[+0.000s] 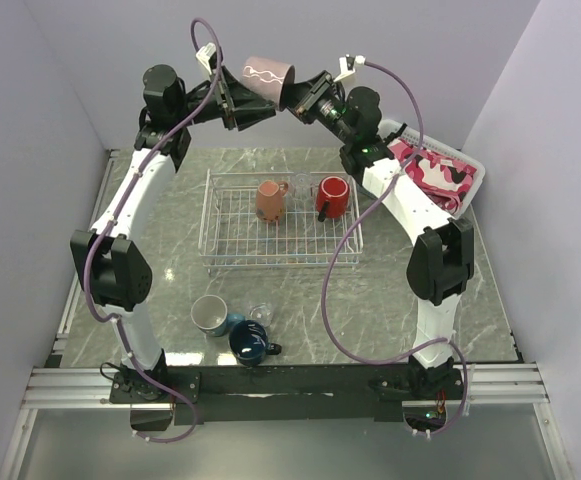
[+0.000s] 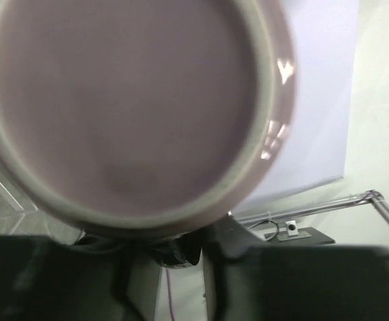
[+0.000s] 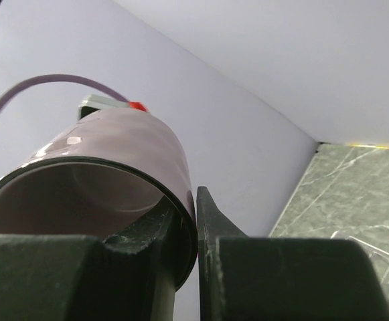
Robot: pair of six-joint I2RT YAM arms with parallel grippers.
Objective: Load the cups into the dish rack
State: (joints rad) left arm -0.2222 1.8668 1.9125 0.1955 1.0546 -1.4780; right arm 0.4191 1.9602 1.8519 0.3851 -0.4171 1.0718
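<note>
marble tabletop (image 1: pixel 450 300); salmon mug (image 1: pixel 269 200), red mug (image 1: pixel 333 197) racked; mauve mug (image 1: pixel 267 80) aloft

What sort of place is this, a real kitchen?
Probably a robot test cell: plain walls box in a marble-look table, with a wire dish rack on it and the right gripper pinching a mauve mug.

The mauve-pink glazed mug (image 1: pixel 268 78) bears a white wavy line. The stone-look worktop (image 1: pixel 175 240) is grey-green, veined white. The crumpled cloth (image 1: pixel 435 172) is pink-and-white patterned.
</note>
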